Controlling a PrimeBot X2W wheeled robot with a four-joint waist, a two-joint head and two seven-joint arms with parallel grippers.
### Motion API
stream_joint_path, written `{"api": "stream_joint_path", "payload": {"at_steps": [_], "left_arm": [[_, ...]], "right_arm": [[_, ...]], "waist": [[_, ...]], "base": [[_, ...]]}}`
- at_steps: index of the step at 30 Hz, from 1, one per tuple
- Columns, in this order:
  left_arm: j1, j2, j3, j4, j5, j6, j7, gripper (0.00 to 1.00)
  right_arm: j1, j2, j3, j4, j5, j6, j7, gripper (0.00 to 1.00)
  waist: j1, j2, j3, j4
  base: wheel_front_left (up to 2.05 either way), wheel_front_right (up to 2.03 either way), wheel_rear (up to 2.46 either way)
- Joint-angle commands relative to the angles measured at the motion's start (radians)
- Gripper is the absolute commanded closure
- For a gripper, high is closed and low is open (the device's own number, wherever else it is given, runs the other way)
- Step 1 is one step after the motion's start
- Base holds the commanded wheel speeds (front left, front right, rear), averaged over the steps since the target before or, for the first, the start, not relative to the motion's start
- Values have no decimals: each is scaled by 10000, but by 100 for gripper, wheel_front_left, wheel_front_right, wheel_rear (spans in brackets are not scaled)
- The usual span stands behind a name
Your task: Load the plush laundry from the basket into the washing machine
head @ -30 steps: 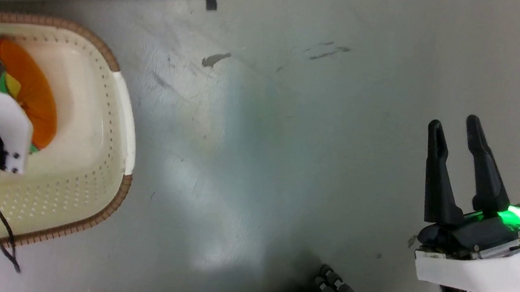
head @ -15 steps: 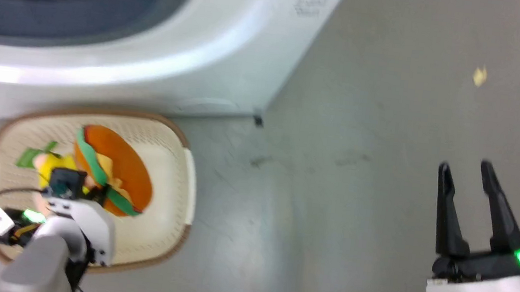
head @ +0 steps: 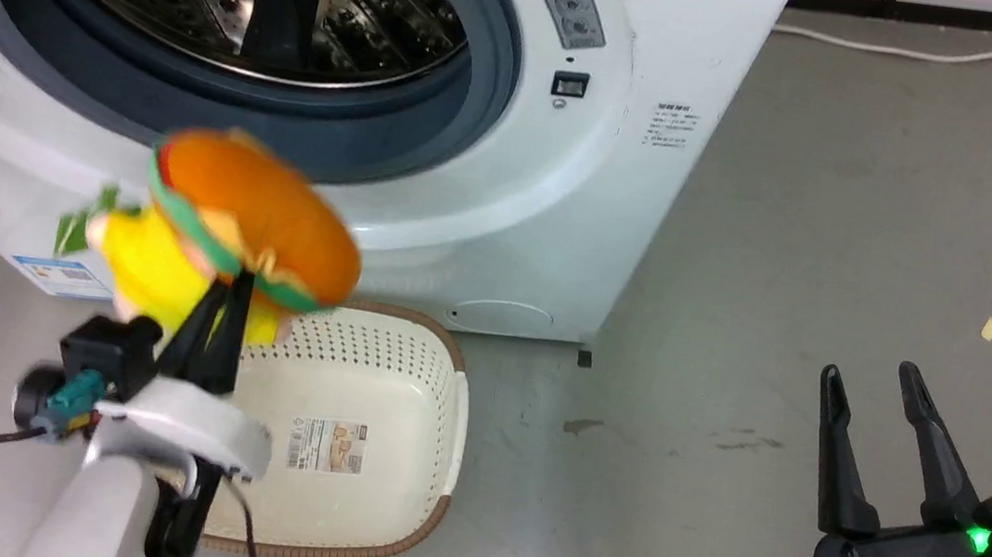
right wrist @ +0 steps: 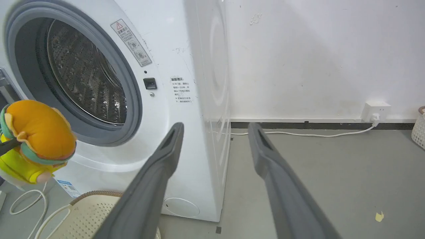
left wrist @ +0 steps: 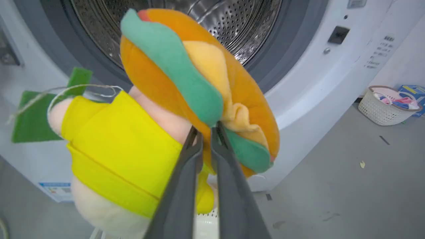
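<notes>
Gaping open, the washing machine [head: 517,178] fills the back, the empty basket [head: 453,423] on the floor [head: 788,256] at its foot. Plush laundry [head: 221,233] hangs mid-air by the door ring's [head: 476,127] lower edge, left gripper [head: 231,295] pinching one thin fold, so I'd guess it could slip out or snag the ring. Burger's [head: 279,212] long axis tilts upper-left to lower-right in the head view, leaf [head: 77,226] pointing left. Right gripper [head: 869,372]: jaws spread, holding nothing.

Grey floor [head: 839,215], white wall [right wrist: 315,49] (scuffed)
</notes>
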Motion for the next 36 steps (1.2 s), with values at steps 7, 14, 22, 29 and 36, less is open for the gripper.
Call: {"api": "stream_joint_path", "payload": {"at_steps": [7, 14, 22, 29, 36], "left_arm": [[-757, 400, 620, -2349, 563, -21, -32, 100], [-2741, 1675, 984, -3181, 596, -136, 1374, 100], [-6122, 3464, 887, -2314, 221, -400, 3580, 100], [-8297, 4277, -105, -601, 336, -467, 4707, 100], [-10049, 4827, -1491, 1450, 592, -478, 5410, 100]], "right_arm": [[-454, -4, 373, -220, 107, -9, -44, 0], [-977, -4, 829, -440, 755, -9, -44, 0], [-1546, -4, 1181, -762, 1574, -9, -44, 0], [-1898, -4, 1365, -824, 2033, -9, -44, 0], [-2163, -4, 1565, -818, 2278, -9, -44, 0]], "waist": [[3, 0, 1266, -527], [3, 0, 2784, -1379], [3, 0, 4524, -2351], [3, 0, 5272, -2783], [3, 0, 5642, -2950]], "base": [[0, 0, 0], [0, 0, 0], [0, 0, 0], [0, 0, 0], [0, 0, 0]]}}
